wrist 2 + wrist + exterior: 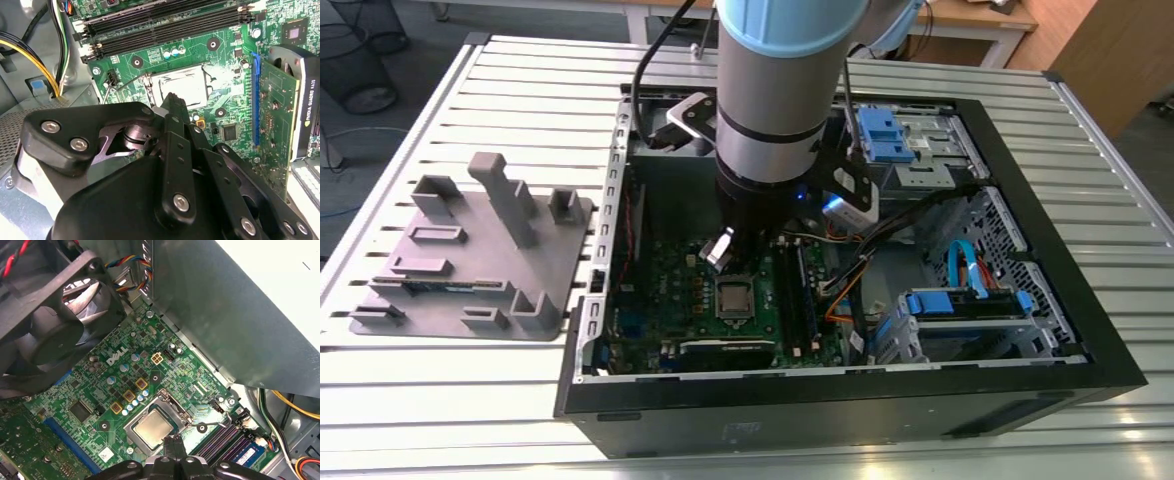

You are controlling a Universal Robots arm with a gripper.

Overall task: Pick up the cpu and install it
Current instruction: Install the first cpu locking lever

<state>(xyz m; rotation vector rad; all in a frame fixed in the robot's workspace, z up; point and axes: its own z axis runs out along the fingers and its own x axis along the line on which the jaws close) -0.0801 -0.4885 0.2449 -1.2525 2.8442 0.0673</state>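
Exterior view shows the arm (774,100) reaching down into an open computer case (854,390) that lies on a slatted metal table (454,400). On the green motherboard (654,300) inside the case, the cpu (735,298) sits flat in its socket, near the middle of the board and just beside the black memory slots (794,300). The gripper (750,252) hangs just above the socket, close to the cpu. In both wrist views the chip's silvery top lies square inside the metal socket frame. In the first wrist view the gripper's black fingertips (172,444) meet in one narrow tip at the edge of the cpu (153,428); whether they touch it I cannot tell. In the second wrist view the fingers (172,112) are drawn together with nothing between them. A grey plastic tray with upright posts (467,250) stands near the table's edge at the exterior view's left, right beside the case.
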